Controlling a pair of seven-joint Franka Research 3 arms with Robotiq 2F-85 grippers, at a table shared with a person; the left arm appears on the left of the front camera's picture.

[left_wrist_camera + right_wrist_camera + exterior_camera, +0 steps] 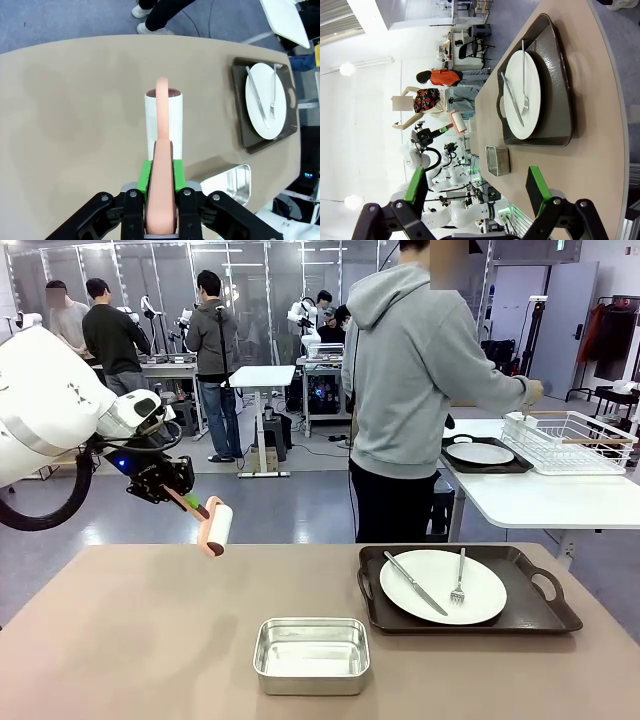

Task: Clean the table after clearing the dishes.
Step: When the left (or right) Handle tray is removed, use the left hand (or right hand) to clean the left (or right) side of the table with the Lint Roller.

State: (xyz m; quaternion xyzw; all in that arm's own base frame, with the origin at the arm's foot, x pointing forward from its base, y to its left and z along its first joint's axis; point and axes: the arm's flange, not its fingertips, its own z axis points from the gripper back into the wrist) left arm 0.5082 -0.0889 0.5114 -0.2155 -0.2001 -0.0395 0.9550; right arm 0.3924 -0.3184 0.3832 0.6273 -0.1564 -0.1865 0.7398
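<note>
Grips a pink-handled lint roller [215, 527] in the left claw [180, 498], clamped on the handle, white roll in the air above the tabletop [130, 640], left of middle. Holds the right claw [477, 192] wide and empty, facing the tray [545, 618]. On that dark tray, at the tabletop's right: a plate [490, 595] with knife [415, 583] and fork [459, 580]. Left of it, near the front edge: a steel pan [311, 655]. On the white side table [540, 500] behind: a second plate [480, 453], a person [410, 390] alongside.
</note>
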